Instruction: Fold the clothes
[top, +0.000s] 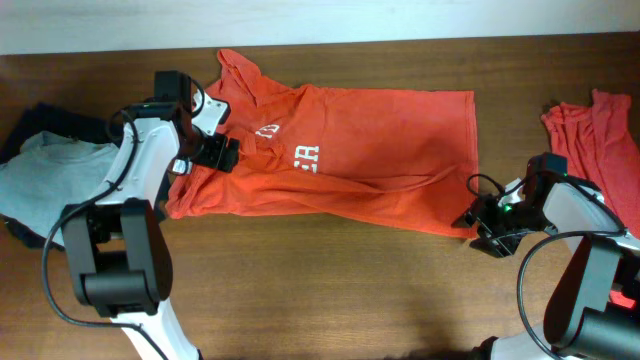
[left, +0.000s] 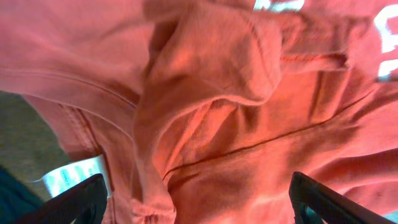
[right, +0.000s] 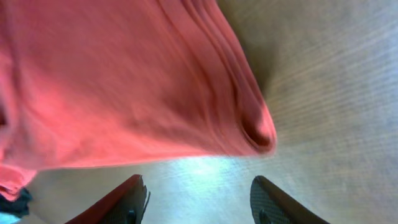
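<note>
Left gripper (left: 199, 205) sits open and empty and right gripper (right: 199, 199) is closing, at opposite ends of the orange T-shirt (top: 370, 150) spread across the table (top: 330, 290), so I'd pinch matching edges evenly before folding.

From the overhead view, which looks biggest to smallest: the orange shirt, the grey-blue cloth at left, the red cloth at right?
1. orange shirt, by far the largest.
2 and 3. grey-blue cloth and red cloth look alike; both run off the picture's edge, so I won't rank them.
</note>
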